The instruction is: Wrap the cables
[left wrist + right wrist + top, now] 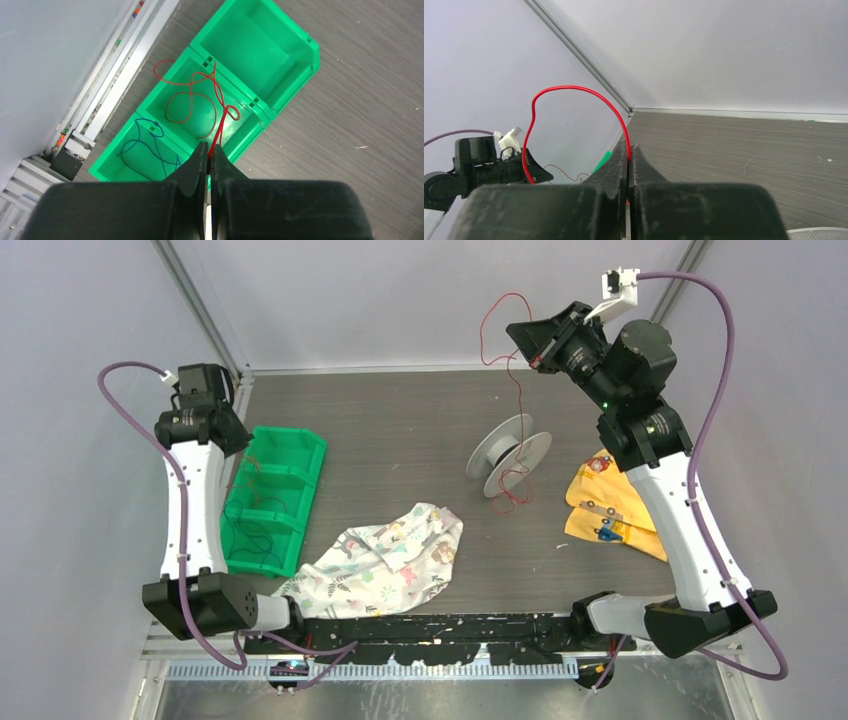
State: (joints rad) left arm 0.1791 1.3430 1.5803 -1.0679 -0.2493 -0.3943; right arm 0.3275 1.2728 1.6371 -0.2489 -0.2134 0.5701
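One thin red cable (518, 392) hangs loose in front of a grey spool (510, 455) on the table, down from my right gripper (524, 344), which is raised near the back wall. In the right wrist view that gripper (628, 151) is shut on the cable (569, 87), which arcs up out of the fingertips. Another red cable (217, 135) lies coiled in the middle compartment of the green bin (280, 95). My left gripper (209, 151) hangs above the bin, shut on a strand rising from that coil.
A blue wire (142, 145) lies in the bin's near compartment; its far compartment holds nothing. A patterned cloth (390, 560) lies at the front middle. A yellow cloth (610, 510) sits by the right arm. A loose red tail (515, 492) trails beside the spool.
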